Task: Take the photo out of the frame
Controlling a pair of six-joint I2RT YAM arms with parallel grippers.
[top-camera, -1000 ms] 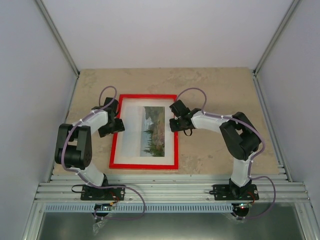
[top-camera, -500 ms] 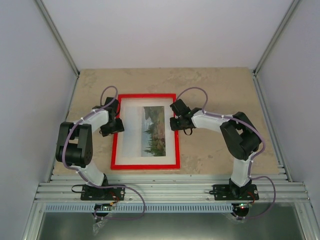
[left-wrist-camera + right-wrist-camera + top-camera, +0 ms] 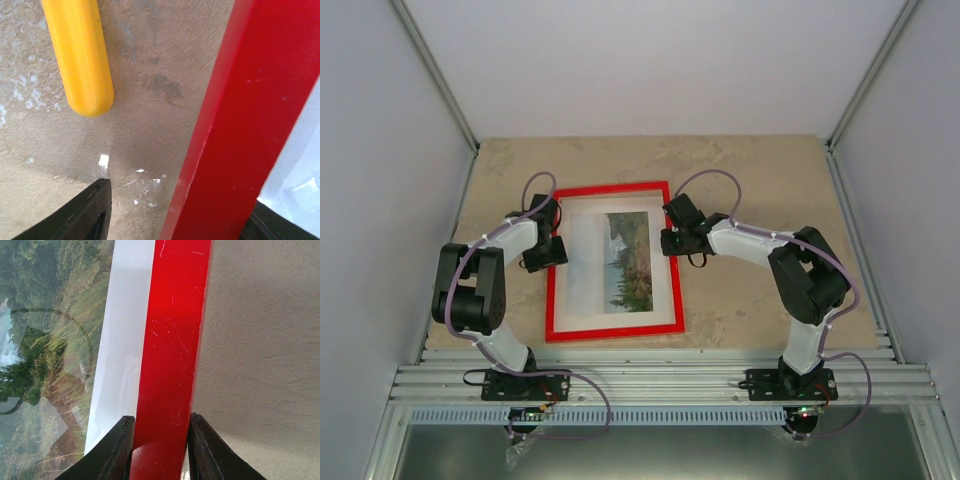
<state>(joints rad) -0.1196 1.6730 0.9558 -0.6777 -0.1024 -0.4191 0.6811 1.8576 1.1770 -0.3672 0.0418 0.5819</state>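
Observation:
The red frame lies on the table, its right side lifted a little, with the photo inside it, set in a white mat. My right gripper is at the frame's right rail. In the right wrist view its jaws are shut on the red rail, with the mat and the photo to the left. My left gripper is at the frame's left rail. In the left wrist view it is open and straddles the rail. Its left finger is clear of the frame.
A yellow rounded bar shows over the tabletop left of the frame in the left wrist view. The beige table is walled by grey panels on three sides. An aluminium rail runs along the near edge.
The frame has turned slightly on the table: its near edge has swung to the right and its far edge to the left. Both grippers stay at its side rails.

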